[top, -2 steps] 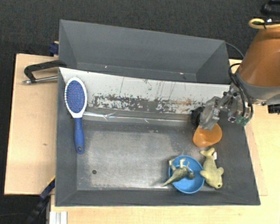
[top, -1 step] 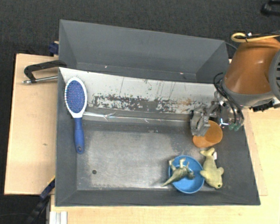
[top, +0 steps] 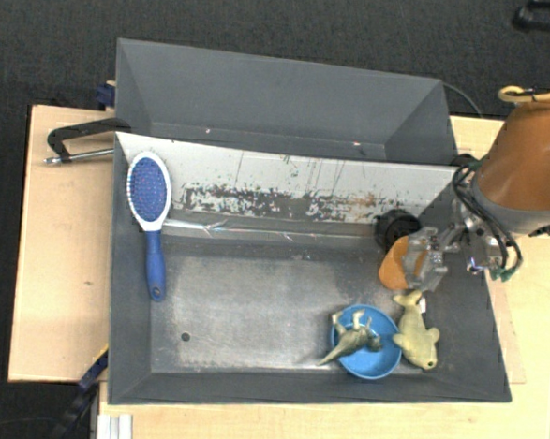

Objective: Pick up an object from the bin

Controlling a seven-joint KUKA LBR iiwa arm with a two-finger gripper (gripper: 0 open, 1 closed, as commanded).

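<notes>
My gripper (top: 420, 263) hangs low at the right side of the bin, close to the right wall. An orange rounded thing (top: 393, 261) lies right against its left side, partly covered by it. Just below the gripper a pale yellow toy animal (top: 417, 336) stretches toward the front wall. To the left of that toy sits a blue round dish (top: 367, 354) with a small tan dinosaur figure (top: 351, 339) lying across it. A black round thing (top: 391, 227) rests behind the orange one, near the back wall. Whether the orange thing is gripped I cannot tell.
A blue-and-white hairbrush (top: 150, 210) lies along the left wall, head toward the back. The bin floor between the brush and the blue dish is bare grey metal. The arm with its orange cover and cables comes in over the right rim.
</notes>
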